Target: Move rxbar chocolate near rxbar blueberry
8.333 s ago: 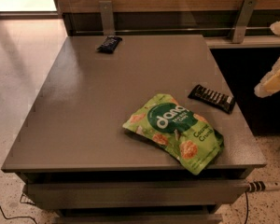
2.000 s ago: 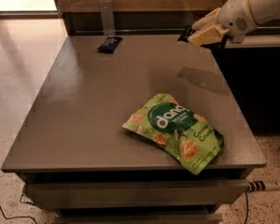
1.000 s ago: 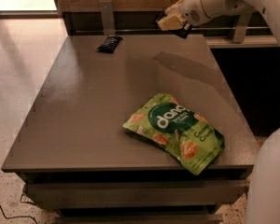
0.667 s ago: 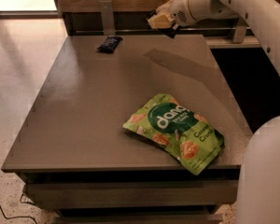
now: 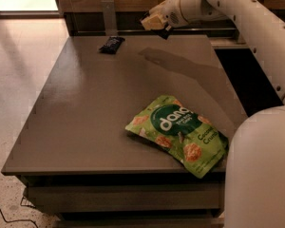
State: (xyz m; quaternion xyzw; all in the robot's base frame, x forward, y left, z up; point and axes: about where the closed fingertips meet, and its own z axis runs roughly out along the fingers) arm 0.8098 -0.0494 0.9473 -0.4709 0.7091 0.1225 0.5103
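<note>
The grey table [image 5: 85,108] carries a green snack bag [image 5: 180,132] near its front right corner (lying flat). Above the far edge hangs the gripper [image 5: 153,22], its jaws closed on the rxbar chocolate [image 5: 164,31], which is clear of the table. The rxbar blueberry [image 5: 111,44] lies near the far left, apart from it.

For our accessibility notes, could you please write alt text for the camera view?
The robot's gripper holds the rxbar chocolate in the air above the far edge of a grey table, to the right of the rxbar blueberry, which lies at the far edge toward the left. A green snack bag lies flat near the front right.
</note>
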